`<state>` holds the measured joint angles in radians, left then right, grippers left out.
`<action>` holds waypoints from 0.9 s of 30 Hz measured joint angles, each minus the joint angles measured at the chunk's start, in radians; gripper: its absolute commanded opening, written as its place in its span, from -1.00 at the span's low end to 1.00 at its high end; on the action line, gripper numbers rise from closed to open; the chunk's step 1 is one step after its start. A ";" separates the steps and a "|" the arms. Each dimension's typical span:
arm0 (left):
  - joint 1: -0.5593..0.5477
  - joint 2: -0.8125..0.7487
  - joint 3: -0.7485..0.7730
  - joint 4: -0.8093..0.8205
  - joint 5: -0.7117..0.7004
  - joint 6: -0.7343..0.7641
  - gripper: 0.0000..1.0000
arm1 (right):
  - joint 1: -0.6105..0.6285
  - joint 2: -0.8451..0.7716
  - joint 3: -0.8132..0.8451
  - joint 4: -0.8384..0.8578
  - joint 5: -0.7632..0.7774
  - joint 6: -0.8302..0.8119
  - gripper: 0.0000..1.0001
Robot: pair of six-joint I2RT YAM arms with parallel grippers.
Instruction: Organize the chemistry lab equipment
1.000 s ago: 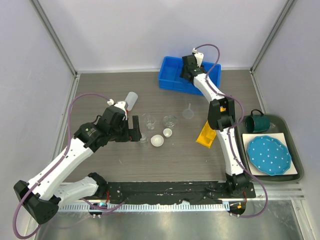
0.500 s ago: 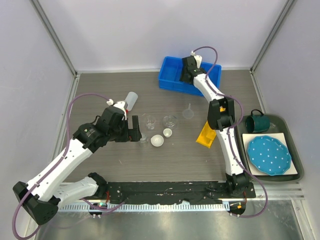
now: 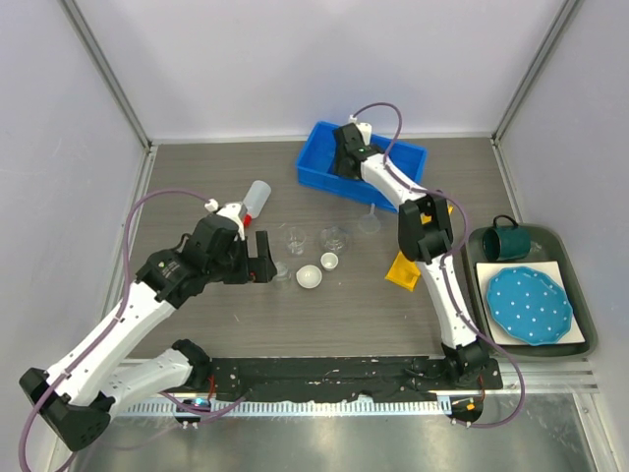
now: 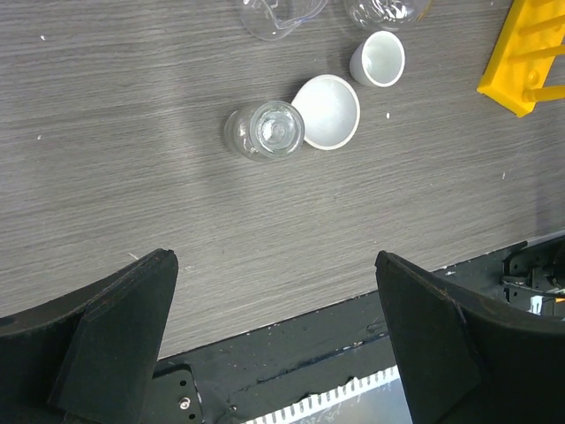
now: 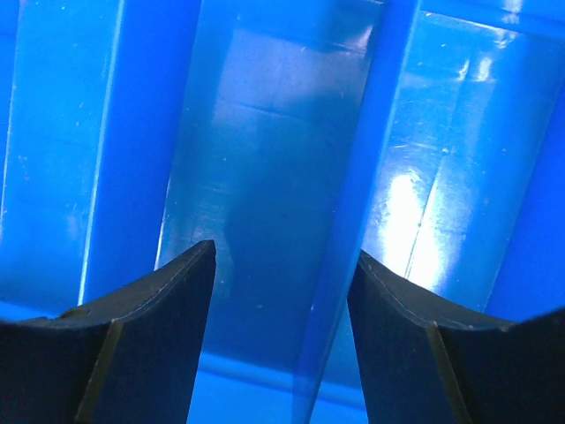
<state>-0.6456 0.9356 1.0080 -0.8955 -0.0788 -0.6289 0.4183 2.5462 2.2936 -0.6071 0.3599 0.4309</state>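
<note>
Both arms look alike from here. The left arm [image 3: 108,332] and the right arm [image 3: 444,300] are each made of smooth white shell links broken up by chunky black joint housings. A thin purple cable [image 3: 141,209] loops loosely along each arm and meets a small white connector block near the wrist. The left gripper [image 4: 278,353] and the right gripper [image 5: 282,336] have matte black, wedge-shaped fingers. Both bases share a long black mounting plate [image 3: 324,372], speckled with what may be white scuffs.
</note>
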 measured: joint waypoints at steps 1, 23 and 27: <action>0.000 -0.006 -0.002 0.000 0.002 0.000 1.00 | 0.013 -0.003 -0.006 -0.001 0.000 0.005 0.30; 0.000 -0.175 -0.044 -0.073 0.018 -0.001 1.00 | 0.251 -0.198 -0.373 0.100 -0.020 0.142 0.28; 0.000 -0.204 -0.054 -0.087 0.021 -0.008 1.00 | 0.283 -0.248 -0.468 0.144 0.005 0.158 0.29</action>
<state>-0.6456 0.7319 0.9543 -0.9825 -0.0582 -0.6365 0.7010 2.2978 1.8256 -0.4633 0.3645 0.5888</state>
